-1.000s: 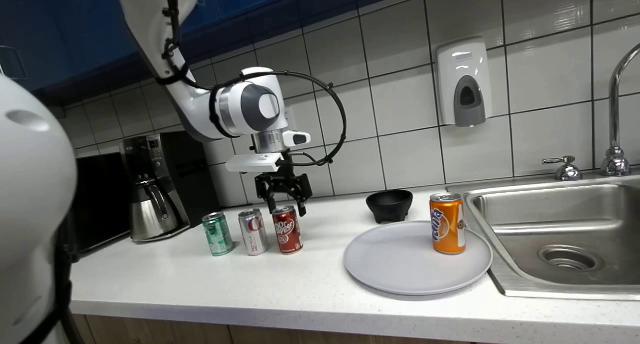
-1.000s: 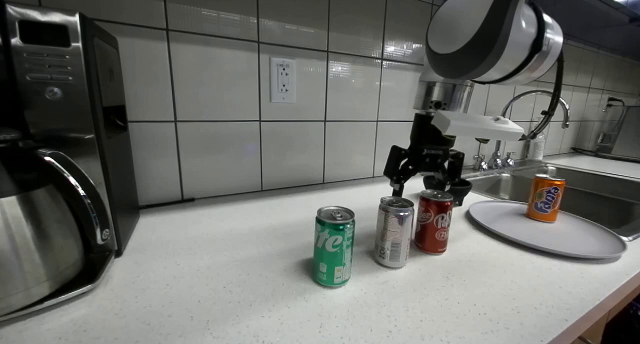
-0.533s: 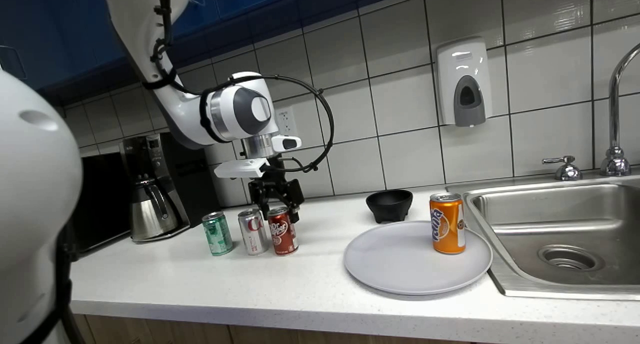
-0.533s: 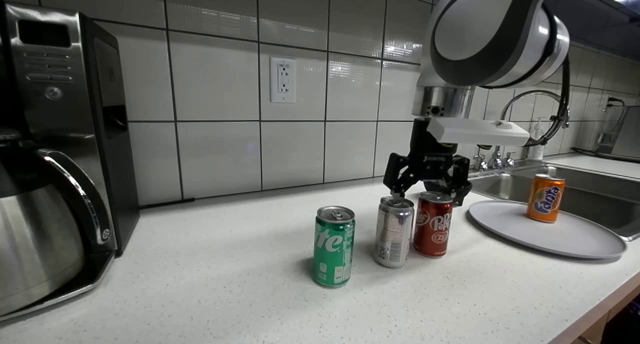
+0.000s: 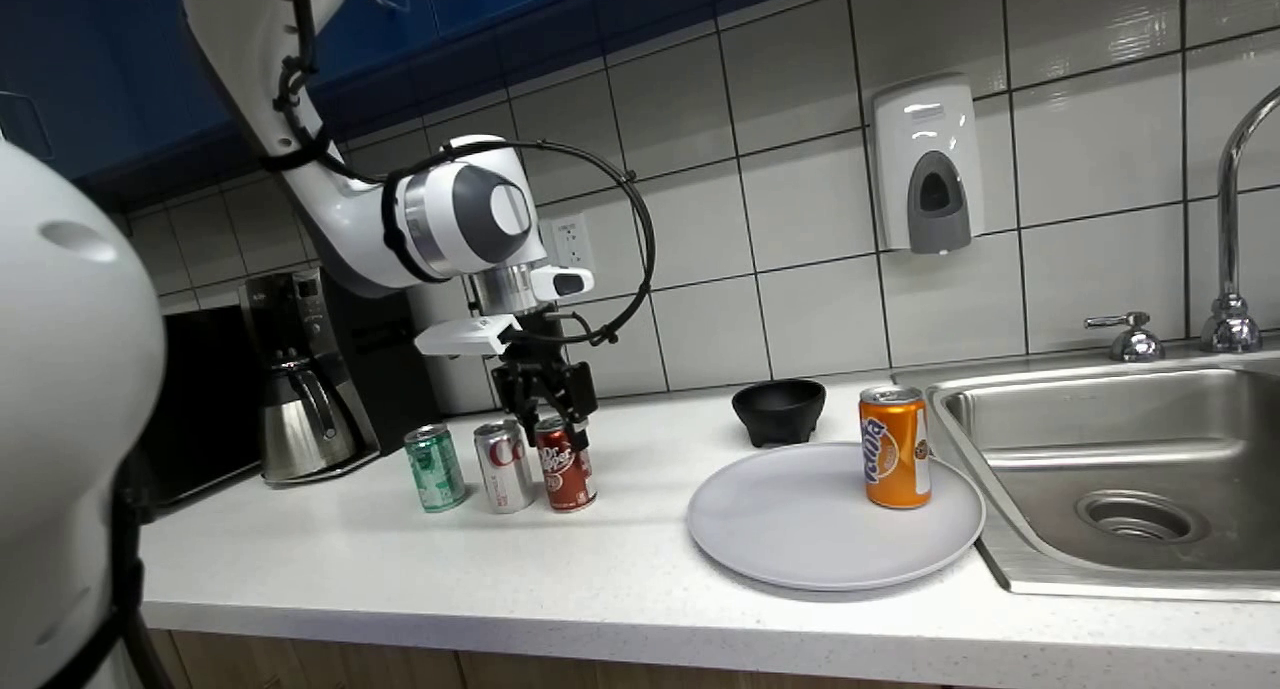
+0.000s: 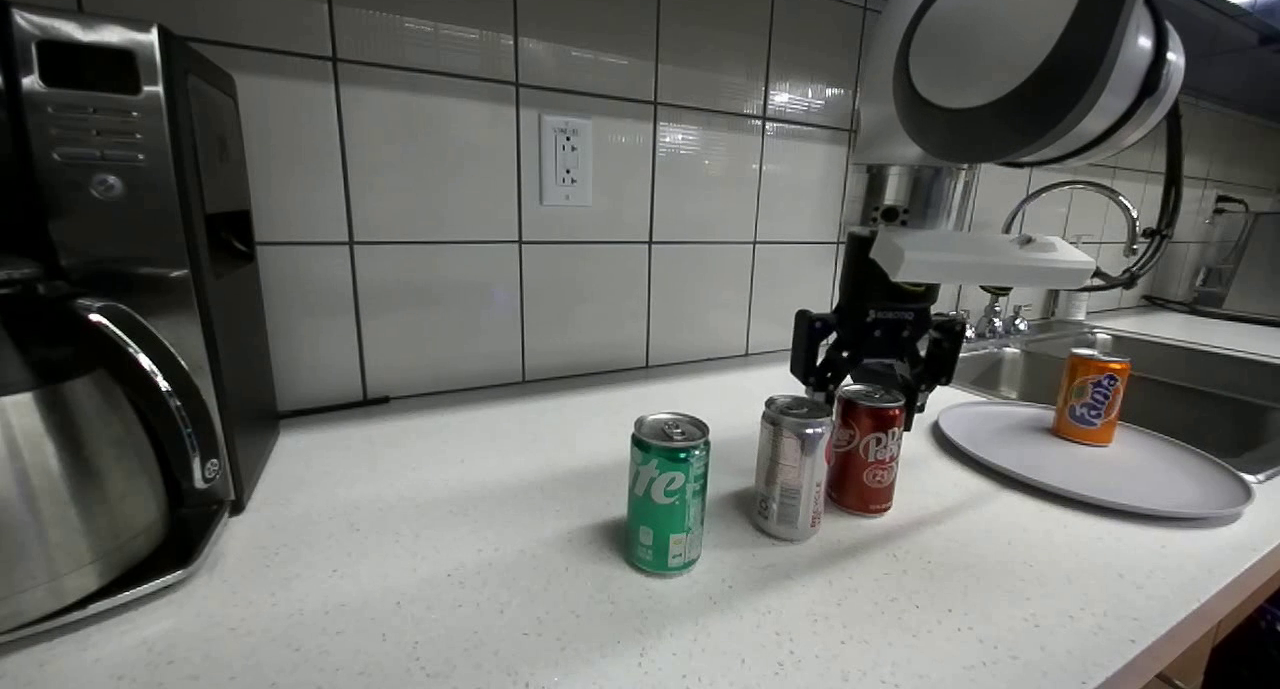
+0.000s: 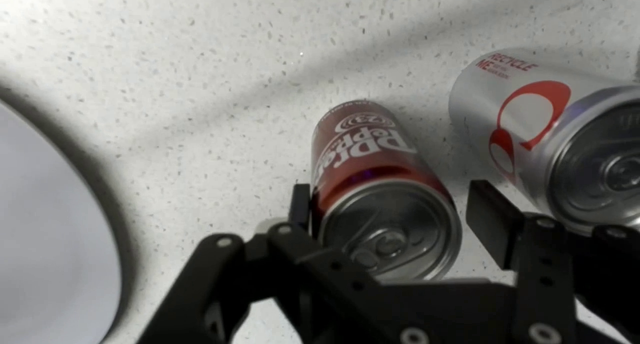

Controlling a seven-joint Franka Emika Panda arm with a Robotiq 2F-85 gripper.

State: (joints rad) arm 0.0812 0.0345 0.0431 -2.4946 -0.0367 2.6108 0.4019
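My gripper point(image 7: 392, 200) straddles a red can point(image 7: 372, 149) on the counter point(image 7: 200, 39), parted slightly wider than it, clasping nothing; 1 silver can point(image 7: 530, 119) stands just beside.

Round black bowl point(image 5: 779, 421) on short feet, on speckled white table point(image 5: 400, 569). Stainless-steel sink point(image 5: 1110, 411) set in table; curved chrome faucet point(image 5: 1229, 229) behind. White-and-grey plastic soap dispenser point(image 5: 925, 159) on white tiled wall point(image 5: 795, 204). Steel carafe point(image 6: 85, 479) in black-and-steel coffee maker point(image 6: 150, 219). White rectangular power outlet point(image 6: 567, 161). Blue cabinets point(image 5: 130, 79) overhead.
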